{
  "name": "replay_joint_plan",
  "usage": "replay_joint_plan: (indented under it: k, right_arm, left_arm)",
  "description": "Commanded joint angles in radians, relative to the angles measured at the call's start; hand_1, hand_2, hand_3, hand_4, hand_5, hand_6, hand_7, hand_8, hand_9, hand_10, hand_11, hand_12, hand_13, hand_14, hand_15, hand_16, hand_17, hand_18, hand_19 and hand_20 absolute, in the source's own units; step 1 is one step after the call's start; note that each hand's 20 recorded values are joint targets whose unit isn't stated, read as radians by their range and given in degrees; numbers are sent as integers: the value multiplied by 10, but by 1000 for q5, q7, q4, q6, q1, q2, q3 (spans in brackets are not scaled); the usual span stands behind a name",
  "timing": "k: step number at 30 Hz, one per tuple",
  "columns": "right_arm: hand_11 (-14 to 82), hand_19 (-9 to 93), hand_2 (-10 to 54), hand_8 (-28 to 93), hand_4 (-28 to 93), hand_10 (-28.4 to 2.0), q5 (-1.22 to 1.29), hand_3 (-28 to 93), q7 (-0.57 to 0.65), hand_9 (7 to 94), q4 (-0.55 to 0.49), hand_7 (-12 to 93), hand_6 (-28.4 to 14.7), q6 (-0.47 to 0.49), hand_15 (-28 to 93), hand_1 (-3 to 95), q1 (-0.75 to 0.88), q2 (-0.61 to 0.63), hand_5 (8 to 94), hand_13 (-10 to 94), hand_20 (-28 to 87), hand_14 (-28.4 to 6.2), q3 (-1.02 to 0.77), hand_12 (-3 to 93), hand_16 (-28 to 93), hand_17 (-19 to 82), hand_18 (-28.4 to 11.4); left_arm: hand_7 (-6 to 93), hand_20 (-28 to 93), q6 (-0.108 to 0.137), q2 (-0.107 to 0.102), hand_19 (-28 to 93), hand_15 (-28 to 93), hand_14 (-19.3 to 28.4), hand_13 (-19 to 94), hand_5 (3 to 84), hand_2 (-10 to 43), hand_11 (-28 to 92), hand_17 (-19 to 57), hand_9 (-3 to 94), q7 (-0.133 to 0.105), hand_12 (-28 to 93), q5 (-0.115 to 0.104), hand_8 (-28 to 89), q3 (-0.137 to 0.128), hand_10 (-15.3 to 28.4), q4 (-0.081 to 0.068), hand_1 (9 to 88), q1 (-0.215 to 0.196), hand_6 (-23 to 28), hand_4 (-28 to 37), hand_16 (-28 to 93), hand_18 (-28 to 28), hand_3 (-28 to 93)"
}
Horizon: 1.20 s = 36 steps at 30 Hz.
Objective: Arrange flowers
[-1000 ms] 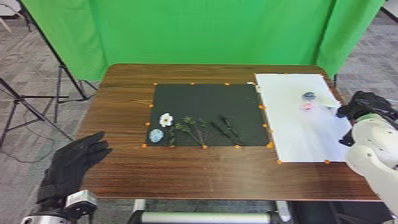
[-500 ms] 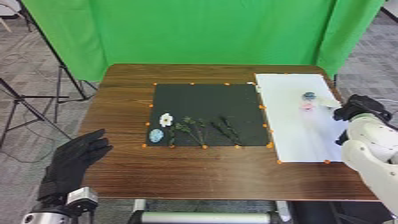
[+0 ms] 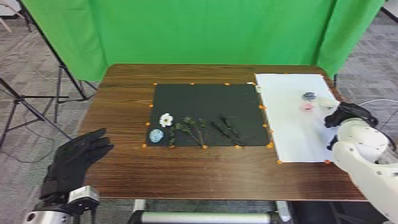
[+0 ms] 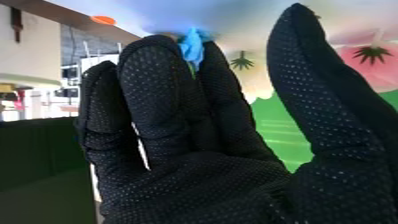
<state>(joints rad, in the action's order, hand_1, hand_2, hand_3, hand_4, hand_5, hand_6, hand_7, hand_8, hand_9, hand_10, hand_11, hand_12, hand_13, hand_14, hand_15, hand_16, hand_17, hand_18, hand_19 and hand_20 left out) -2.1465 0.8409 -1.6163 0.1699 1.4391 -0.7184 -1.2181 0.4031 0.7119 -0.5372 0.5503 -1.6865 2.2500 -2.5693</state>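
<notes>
My right hand (image 3: 349, 114) is at the right edge of the white sheet (image 3: 300, 140), just nearer than a cream flower (image 3: 329, 103). Beside that flower lie a pink flower (image 3: 306, 106) and a blue-grey one (image 3: 308, 95). In the right wrist view the hand (image 4: 200, 185) is part open, its fingers curled and thumb apart, with the pink flower (image 4: 369, 57) beyond the thumb and something blue (image 4: 193, 46) behind the fingertips. On the black mat (image 3: 204, 100) are a white flower (image 3: 166, 119), a light blue flower (image 3: 156, 135), green sprigs (image 3: 188, 127) and dark sprigs (image 3: 228, 130). My left hand (image 3: 75, 160) rests open.
Small orange markers (image 3: 269, 145) line the mat and the sheet on the brown wooden table (image 3: 195, 175). A green curtain (image 3: 213, 35) hangs behind the table. Black stand legs (image 3: 58, 90) stand on the floor at the left.
My right hand has moved down, at the sheet's right edge close to the cream flower. The left hand and the things on the black mat have stayed in place.
</notes>
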Motion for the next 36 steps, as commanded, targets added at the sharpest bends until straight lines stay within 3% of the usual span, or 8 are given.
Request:
replay_joint_plan:
  k: [1, 8, 10, 13, 17, 19, 36]
  right_arm:
    - [181, 932, -78, -125, -281, -133, -5, 832, 28, 598, 18, 185, -38, -6, 759, 406, 12, -9, 574, 657, 157, -97, 12, 154, 153, 390, -203]
    - [210, 932, -91, -128, -282, -125, -26, 823, 40, 668, 40, 199, -32, -9, 747, 472, 4, -21, 617, 687, 174, -79, 27, 157, 183, 413, -194]
    - [162, 932, -93, -52, -282, -107, -24, 790, 48, 720, 54, 222, -25, -14, 730, 508, -2, -37, 637, 706, 184, -67, 32, 221, 207, 422, -191]
    - [90, 932, -95, -13, -283, -86, -34, 749, 56, 796, 62, 259, -18, -33, 715, 556, 1, -40, 680, 731, 194, -52, 45, 299, 224, 434, -186]
    - [100, 932, -95, 9, -283, -68, -65, 747, 46, 849, 62, 302, 1, -79, 711, 578, 13, -32, 731, 766, 214, -45, 64, 332, 213, 456, -180]
    - [105, 932, -95, 14, -283, -63, -79, 750, 46, 875, 65, 309, 5, -110, 715, 582, 10, -27, 748, 776, 224, -43, 82, 353, 206, 466, -178]
    - [130, 932, -95, 39, -283, -71, -151, 794, 27, 913, 18, 280, -10, -307, 731, 585, -70, 11, 806, 807, 281, -27, 152, 382, 216, 505, -172]
  left_arm:
    - [198, 92, -18, 16, 603, 661, 278, 271, 442, 44, 387, -93, 391, 13, 99, 13, -110, -1, 218, -1, 277, -5, 128, -199, -144, 225, 824]
    - [197, 92, -16, 13, 604, 661, 279, 270, 442, 44, 387, -93, 392, 12, 98, 11, -110, -2, 218, -2, 277, -3, 128, -199, -144, 225, 824]
    - [198, 92, -14, 6, 604, 660, 278, 270, 442, 44, 387, -93, 391, 8, 98, 9, -110, -2, 218, -2, 277, -3, 128, -199, -144, 225, 824]
    - [198, 93, -23, 8, 604, 660, 279, 270, 442, 44, 387, -93, 392, 20, 98, 17, -109, 0, 219, -4, 276, 6, 128, -199, -144, 224, 825]
    - [198, 92, -27, 5, 603, 660, 279, 271, 442, 44, 386, -93, 392, 30, 99, 22, -109, -5, 219, -6, 277, 11, 128, -199, -144, 224, 824]
    - [198, 92, -24, -1, 603, 660, 279, 271, 442, 44, 386, -93, 392, 22, 99, 16, -110, -4, 219, -6, 277, 7, 128, -199, -144, 224, 824]
    - [199, 93, -7, -15, 603, 660, 279, 271, 442, 44, 386, -93, 391, 6, 99, 6, -110, -4, 219, -2, 277, -6, 128, -200, -144, 224, 824]
